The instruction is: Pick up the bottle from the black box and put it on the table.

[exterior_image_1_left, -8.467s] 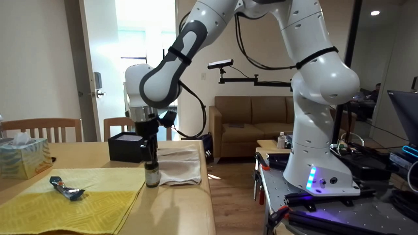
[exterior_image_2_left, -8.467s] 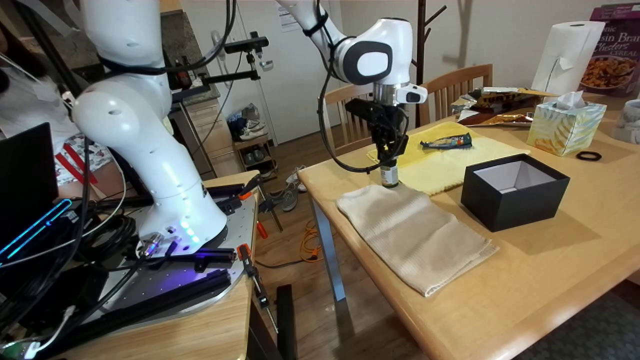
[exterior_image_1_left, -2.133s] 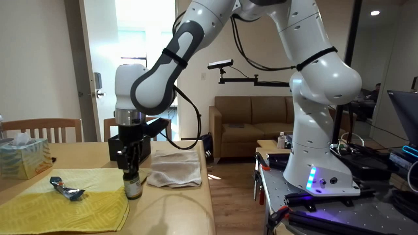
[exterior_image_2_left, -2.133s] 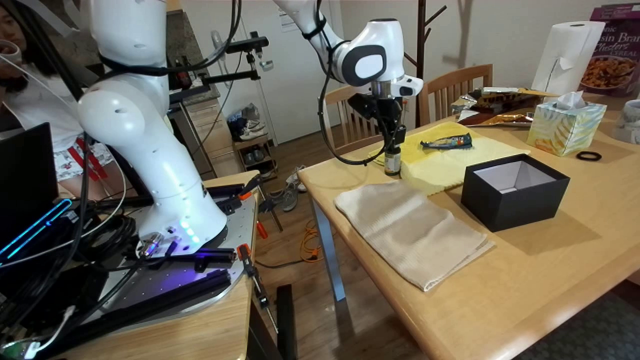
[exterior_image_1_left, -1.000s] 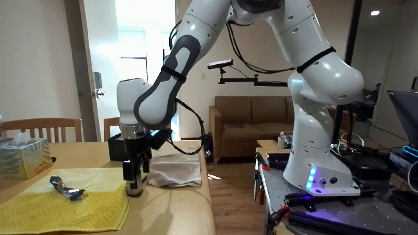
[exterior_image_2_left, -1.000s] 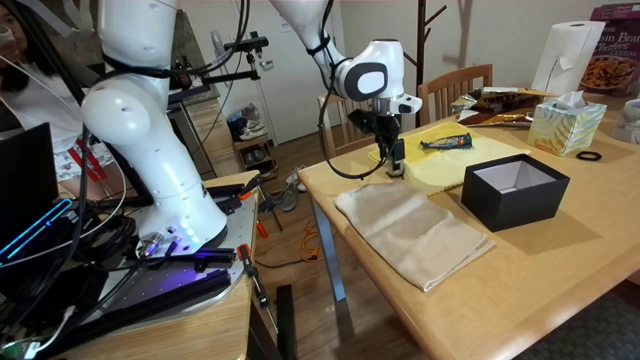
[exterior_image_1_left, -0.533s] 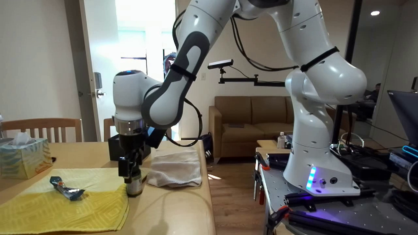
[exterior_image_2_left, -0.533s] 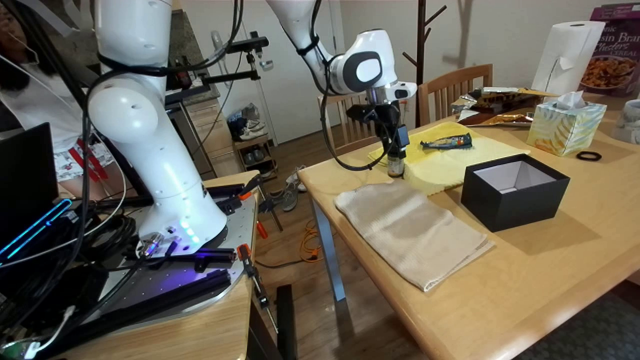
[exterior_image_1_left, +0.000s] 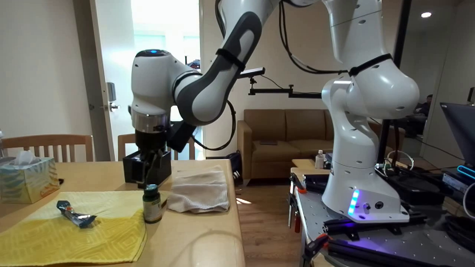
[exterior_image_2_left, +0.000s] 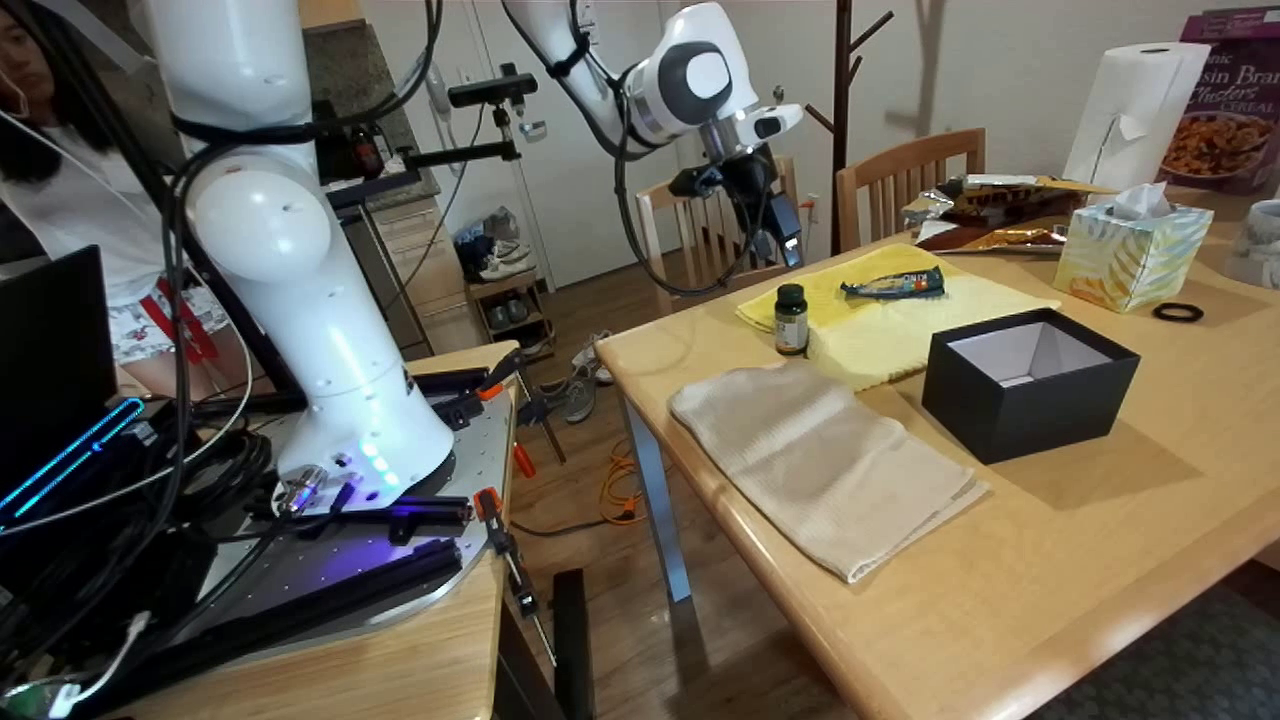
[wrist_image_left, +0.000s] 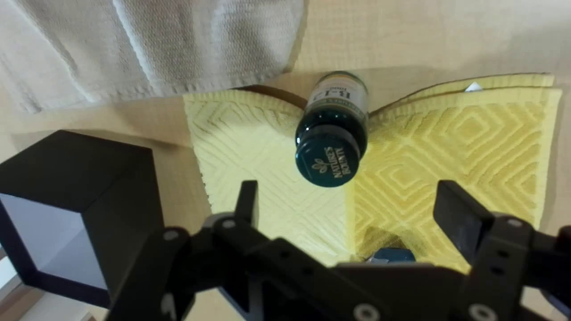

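Note:
A dark green bottle (exterior_image_1_left: 152, 207) with a pale label stands upright on the wooden table (exterior_image_1_left: 200, 237), at the edge of a yellow cloth. Its lid faces the camera in the wrist view, where the bottle (wrist_image_left: 341, 100) lies beyond the fingertips. The black box (exterior_image_2_left: 990, 400) sits on the same table, apart from the bottle, its light inner walls showing. Above the bottle hangs my gripper (wrist_image_left: 347, 189), its two fingers (wrist_image_left: 246, 203) spread wide with nothing between them. In an exterior view the tilted gripper (exterior_image_2_left: 785, 250) is clear of the bottle's lid.
A beige towel (exterior_image_2_left: 825, 465) lies between bottle, box and table edge. On the yellow cloth (exterior_image_1_left: 92, 241) rests a wrapped bar (exterior_image_1_left: 76, 215). Farther off are a tissue box (exterior_image_2_left: 1135, 255), a black ring (exterior_image_2_left: 1178, 312), foil wrappers (exterior_image_2_left: 1000, 215) and a paper towel roll (exterior_image_2_left: 1135, 120).
Earlier the gripper was down around the bottle and shifted it from beside the towel to the yellow cloth's edge. Its fingers have since parted, and it has risen and tilted, leaving the bottle standing.

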Robot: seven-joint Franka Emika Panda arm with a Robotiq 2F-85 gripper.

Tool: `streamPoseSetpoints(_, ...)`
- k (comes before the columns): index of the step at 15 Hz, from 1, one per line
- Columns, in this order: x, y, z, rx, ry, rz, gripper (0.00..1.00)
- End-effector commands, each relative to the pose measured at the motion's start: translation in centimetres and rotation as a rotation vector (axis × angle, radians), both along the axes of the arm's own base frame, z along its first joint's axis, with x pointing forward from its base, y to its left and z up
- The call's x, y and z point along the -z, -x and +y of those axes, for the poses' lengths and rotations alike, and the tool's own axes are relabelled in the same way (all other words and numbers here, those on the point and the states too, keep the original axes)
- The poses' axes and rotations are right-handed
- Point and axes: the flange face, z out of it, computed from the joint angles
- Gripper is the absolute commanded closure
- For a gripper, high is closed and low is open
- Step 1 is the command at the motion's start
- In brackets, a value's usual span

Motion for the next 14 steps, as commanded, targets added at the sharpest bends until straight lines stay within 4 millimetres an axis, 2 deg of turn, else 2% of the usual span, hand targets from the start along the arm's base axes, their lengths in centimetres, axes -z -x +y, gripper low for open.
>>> streamPoseSetpoints(1,-3.2,1.9,-3.1,0.129,-0.008,0.007,0.00)
streamPoseSetpoints(5,-5.3,1.8,-8.5,0.225,-0.017,0.086,0.00)
streamPoseSetpoints(7,-6.2,1.2,-12.3,0.224,-0.013,0.115,0.00)
streamPoseSetpoints(10,-6.4,0.7,-18.9,0.155,-0.008,0.178,0.00)
streamPoseSetpoints(11,-6.6,0.4,-21.7,0.142,-0.004,0.193,0.00)
streamPoseSetpoints(12,-6.2,0.6,-18.6,0.180,-0.001,0.150,0.00)
streamPoseSetpoints(13,-6.4,0.6,-20.7,0.170,0.003,0.162,0.00)
streamPoseSetpoints(14,-6.5,0.7,-22.0,0.167,0.006,0.166,0.00)
